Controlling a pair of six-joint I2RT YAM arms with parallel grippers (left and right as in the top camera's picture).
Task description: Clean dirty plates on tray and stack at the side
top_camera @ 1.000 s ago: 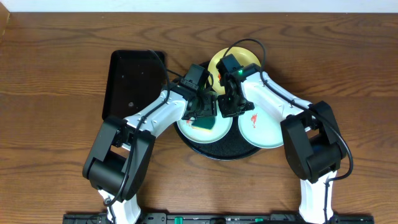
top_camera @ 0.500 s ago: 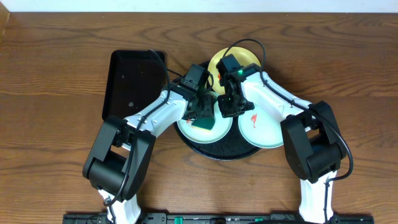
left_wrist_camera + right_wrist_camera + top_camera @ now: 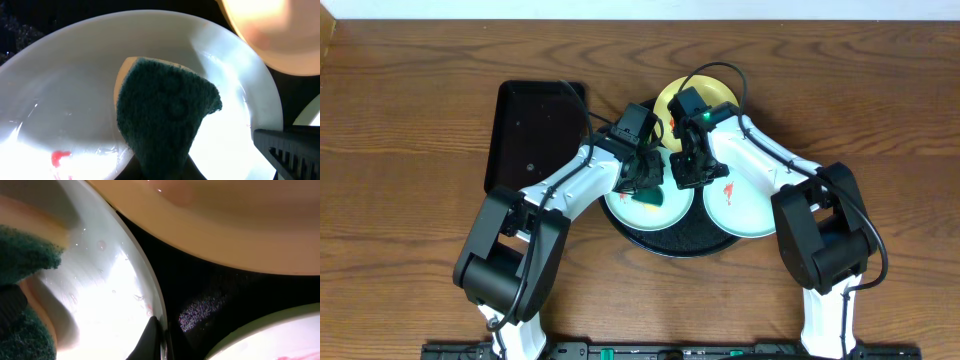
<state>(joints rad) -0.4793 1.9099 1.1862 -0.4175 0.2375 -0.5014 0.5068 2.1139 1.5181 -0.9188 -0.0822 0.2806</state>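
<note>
The left gripper (image 3: 646,183) is clamped on a dark green scouring sponge (image 3: 165,112), pressing it onto the left pale mint-green round plate (image 3: 75,90) near a red smear (image 3: 60,158). The right gripper (image 3: 161,336), nearly closed, pinches that plate's right rim. The plate lies on the large round black tray (image 3: 672,238), with a yellow round plate (image 3: 716,95) at the far side and a second mint-green plate (image 3: 745,215) on the right.

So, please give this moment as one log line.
left gripper: sponge on mint plate | right gripper: pinching its rim | red smear present
</note>
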